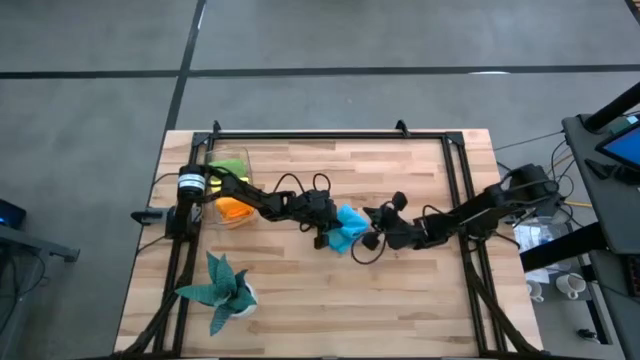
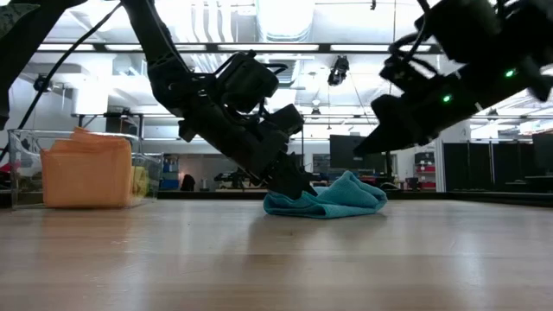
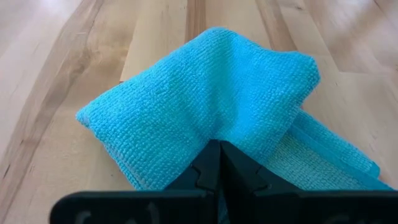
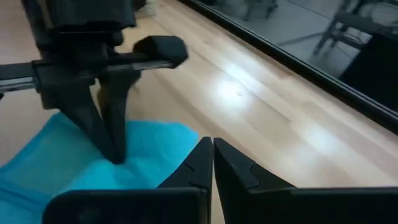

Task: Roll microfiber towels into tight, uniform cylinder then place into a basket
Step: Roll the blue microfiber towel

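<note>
From above: one blue towel (image 1: 349, 229) lies mid-bench (image 1: 400, 300), well to the right of the basket (image 1: 228, 190), which holds one orange towel (image 1: 234, 209) and one green. Two end effectors meet at the blue towel. At bench level mostly orange shows in the basket. The left wrist view shows the left end effector (image 3: 219, 163) closed, pinching the blue cloth; the right wrist view shows the right end effector (image 4: 211, 163) closed, empty, beside the cloth.

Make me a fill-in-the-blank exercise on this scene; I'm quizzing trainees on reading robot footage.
1. The towel between the two grippers is ____ in colour.
2. The left gripper presses on that towel with its fingers ____.
3. The clear basket holds an ____ towel beside a lime green one.
4. The right gripper is closed and holds ____.

Missing words: blue; shut; orange; nothing
</note>
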Robot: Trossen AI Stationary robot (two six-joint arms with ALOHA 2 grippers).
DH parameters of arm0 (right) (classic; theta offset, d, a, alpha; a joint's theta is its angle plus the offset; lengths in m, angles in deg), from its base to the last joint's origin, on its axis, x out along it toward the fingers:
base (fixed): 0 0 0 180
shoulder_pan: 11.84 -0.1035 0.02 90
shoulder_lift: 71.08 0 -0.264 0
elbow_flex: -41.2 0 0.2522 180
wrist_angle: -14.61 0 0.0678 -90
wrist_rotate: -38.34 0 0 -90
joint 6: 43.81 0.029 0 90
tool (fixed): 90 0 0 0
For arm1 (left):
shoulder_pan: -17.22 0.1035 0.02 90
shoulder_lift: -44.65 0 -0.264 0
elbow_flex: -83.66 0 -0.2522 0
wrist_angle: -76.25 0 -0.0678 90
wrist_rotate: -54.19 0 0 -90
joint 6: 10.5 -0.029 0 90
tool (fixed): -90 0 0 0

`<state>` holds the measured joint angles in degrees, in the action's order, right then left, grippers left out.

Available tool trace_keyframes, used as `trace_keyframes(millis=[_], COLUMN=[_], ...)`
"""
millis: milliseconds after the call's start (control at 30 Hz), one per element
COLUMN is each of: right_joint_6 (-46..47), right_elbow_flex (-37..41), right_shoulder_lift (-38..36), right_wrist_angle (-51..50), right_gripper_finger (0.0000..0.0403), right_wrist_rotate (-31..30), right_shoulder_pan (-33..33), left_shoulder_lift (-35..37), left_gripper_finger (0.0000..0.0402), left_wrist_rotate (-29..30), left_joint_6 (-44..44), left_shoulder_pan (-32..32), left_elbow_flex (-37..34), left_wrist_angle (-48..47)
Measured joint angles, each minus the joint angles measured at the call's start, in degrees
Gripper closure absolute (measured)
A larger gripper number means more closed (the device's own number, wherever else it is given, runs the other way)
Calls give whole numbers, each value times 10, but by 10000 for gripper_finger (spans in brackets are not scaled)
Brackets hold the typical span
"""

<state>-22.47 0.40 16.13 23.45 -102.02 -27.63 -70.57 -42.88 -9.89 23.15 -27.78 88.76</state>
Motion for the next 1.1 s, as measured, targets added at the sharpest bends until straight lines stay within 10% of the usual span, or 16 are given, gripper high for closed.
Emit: trace_keyframes(millis=[467,867,1100], right_joint_6=[-91,-55,-86], right_elbow_flex=[15,18,36], right_shoulder_lift=[129,220,153], right_wrist_angle=[265,317,294], right_gripper_finger=[394,394,394], right_wrist_rotate=[304,362,369], right_shoulder_pan=[163,177,175], left_shoulder_lift=[0,0,0], left_gripper_finger=[402,402,402], left_wrist_rotate=[-1,-1,-1], left_joint_6=[0,0,0], left_shoulder_pan=[0,0,0], left_elbow_flex=[1,0,0], left_wrist_angle=[2,4,5])
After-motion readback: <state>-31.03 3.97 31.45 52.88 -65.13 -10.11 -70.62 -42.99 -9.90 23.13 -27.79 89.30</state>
